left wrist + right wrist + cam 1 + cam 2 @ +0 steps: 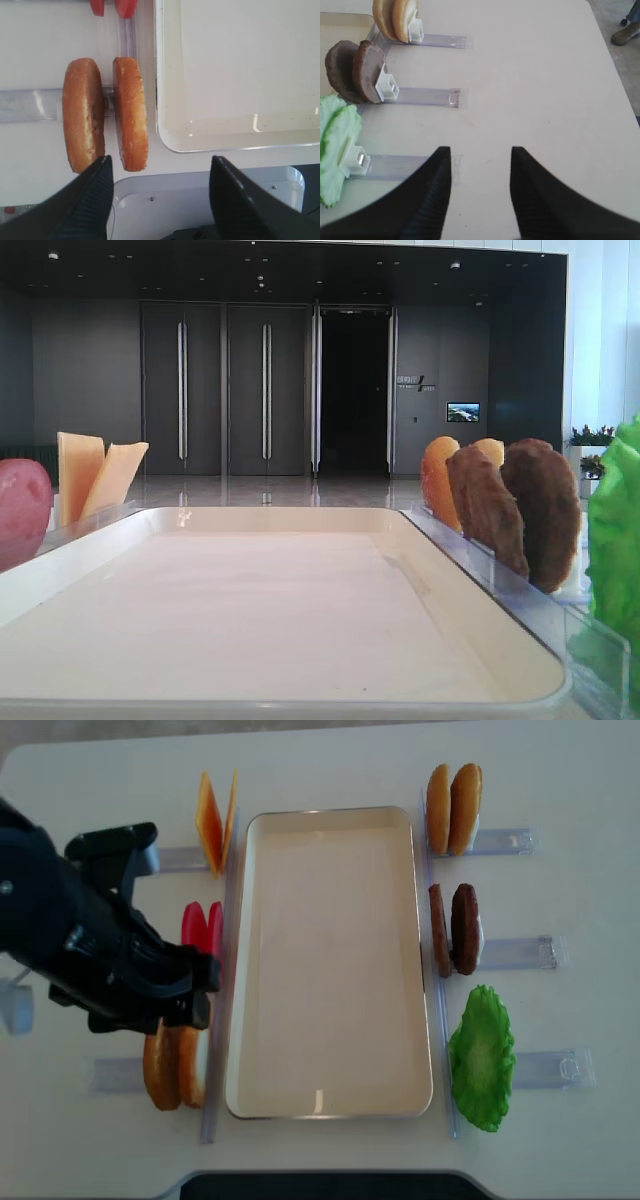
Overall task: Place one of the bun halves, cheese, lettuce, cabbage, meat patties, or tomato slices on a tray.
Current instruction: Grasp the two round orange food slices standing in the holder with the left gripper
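The off-white tray [330, 960] lies bare in the middle of the table. Two bun halves [131, 112] stand on edge in a clear holder left of its near corner. My left gripper [161, 162] hangs open just short of them, nothing between its fingers; its dark arm [100, 960] covers their far side from above. Along the left also stand cheese [215, 820] and tomato slices [203, 930]. On the right are more bun halves [455, 808], meat patties [455, 930] and lettuce [482, 1055]. My right gripper [481, 152] is open over bare table beside the lettuce holder.
Clear plastic holders [520, 952] stick out sideways from each food pair. The table's front edge [200, 175] and a white base lie just below my left gripper. A person's shoe [625, 34] shows on the floor beyond the table's far right corner.
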